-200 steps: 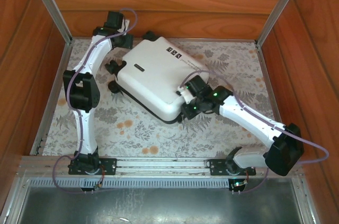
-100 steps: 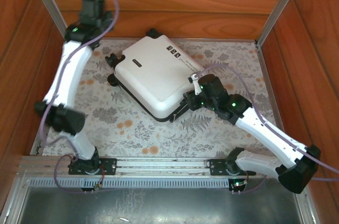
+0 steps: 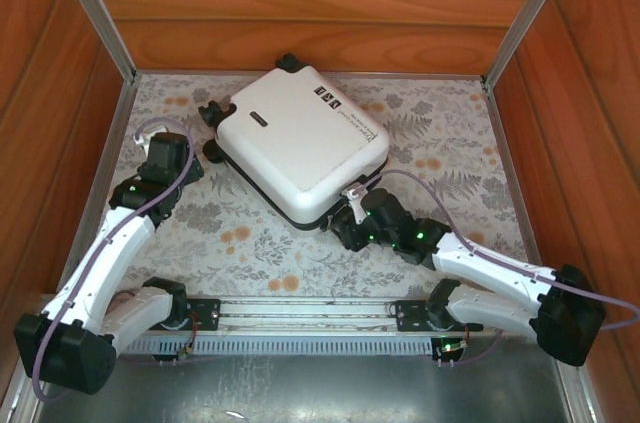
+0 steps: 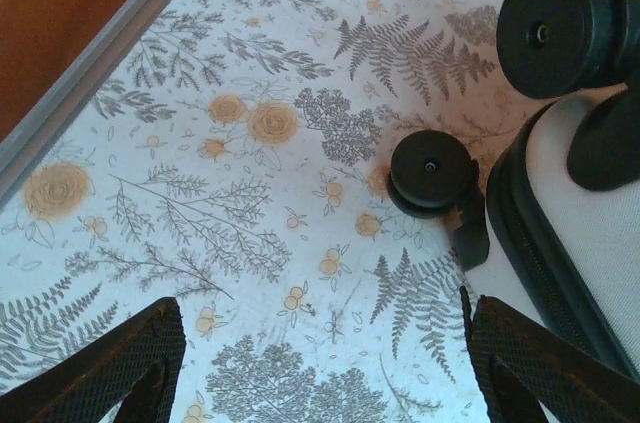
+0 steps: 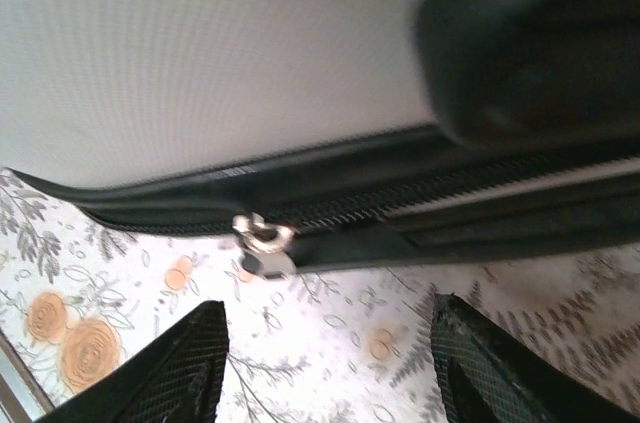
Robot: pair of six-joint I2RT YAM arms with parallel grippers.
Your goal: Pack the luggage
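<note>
- My left gripper [image 3: 166,155] is held well above the floral-patterned table mat [image 3: 250,243], just left of the case. On its wrist camera the black fingers [image 4: 110,368] stand wide apart with bare mat between them.
- The luggage [image 3: 295,143], a glossy white hard-shell suitcase, lies flat with its lid closed at the far middle of the mat. Its black wheels [image 4: 430,171] point toward my left arm.
- My right gripper [image 3: 342,228] is at the case's near corner with its jaws spread. The small metal zipper pull [image 5: 262,241] is just beyond its fingertips, ungripped.
</note>
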